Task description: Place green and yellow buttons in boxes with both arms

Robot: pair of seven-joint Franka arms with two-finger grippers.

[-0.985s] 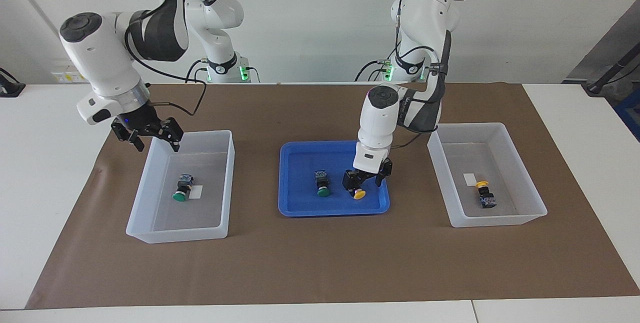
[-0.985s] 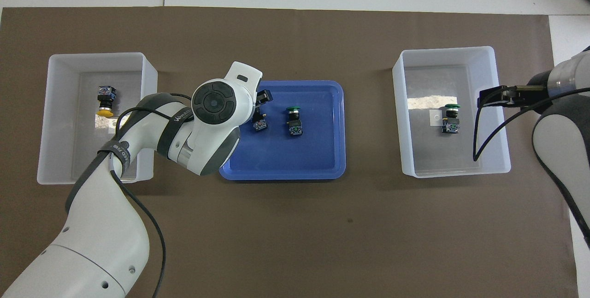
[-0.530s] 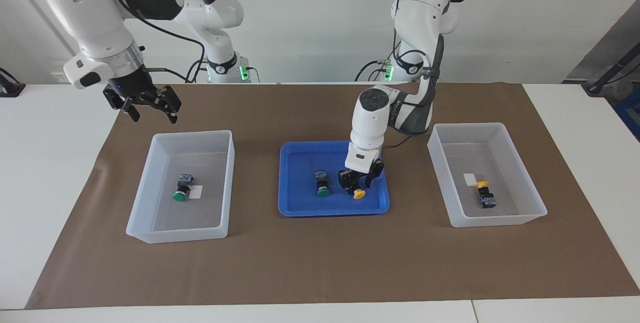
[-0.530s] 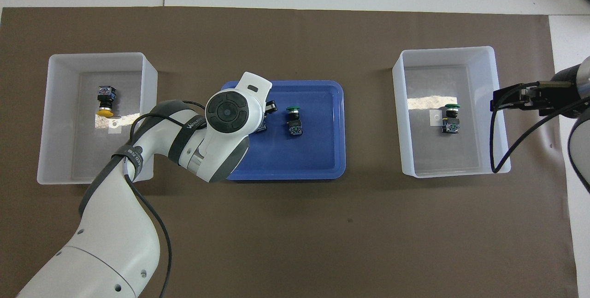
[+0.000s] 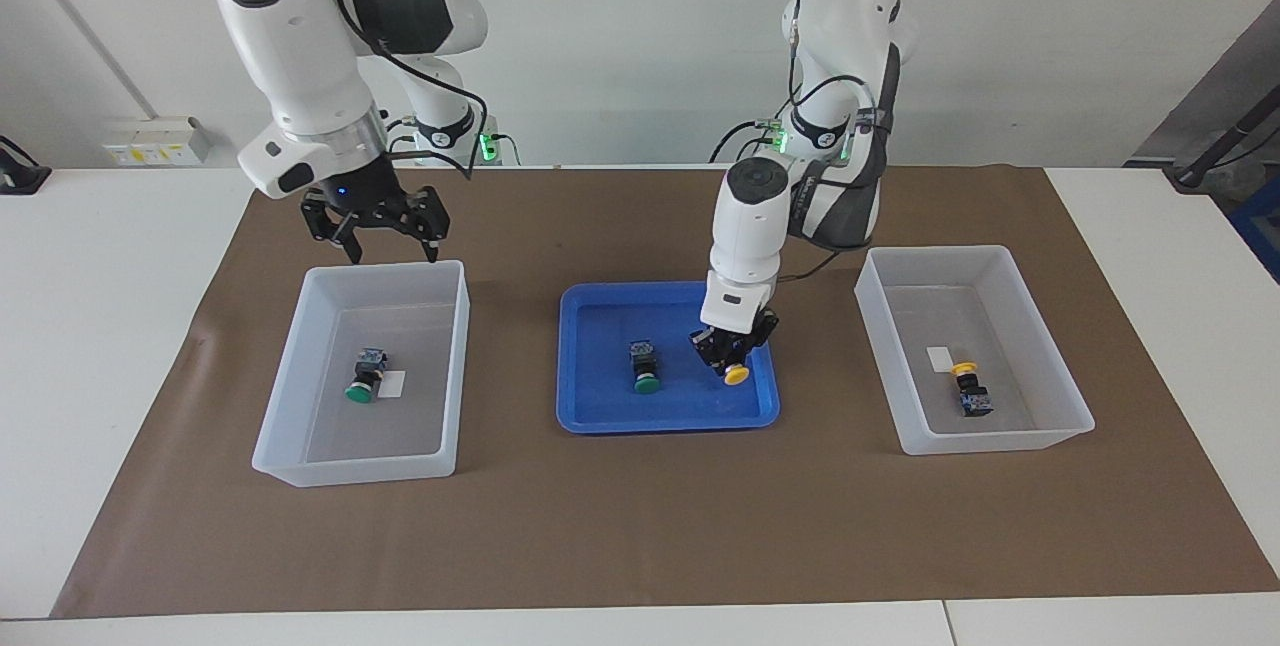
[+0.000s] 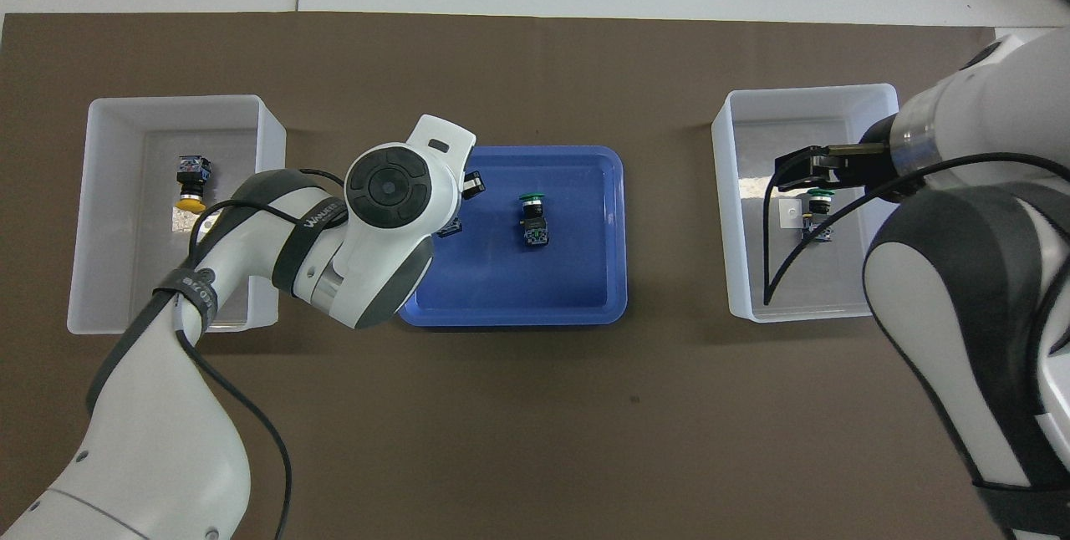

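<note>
In the blue tray (image 5: 600, 326), my left gripper (image 5: 730, 358) is shut on a yellow button (image 5: 737, 376), holding it tilted just above the tray floor. A green button (image 5: 645, 368) (image 6: 532, 218) lies in the tray beside it. In the overhead view the left wrist hides most of this grip. My right gripper (image 5: 390, 244) (image 6: 782, 165) hangs open and empty over the box (image 5: 350, 471) at the right arm's end. That box holds a green button (image 5: 362, 378). The box (image 5: 1000, 441) at the left arm's end holds a yellow button (image 5: 968, 386) (image 6: 191, 185).
Both boxes and the tray stand in a row on a brown mat (image 5: 640, 526) over a white table. Each box has a small white label (image 5: 938, 358) on its floor. The right arm's cable (image 6: 777, 256) hangs over its box.
My left gripper closed on the yellow button in the tray and raised it a little. The right arm rose, then swung further in over its box.
</note>
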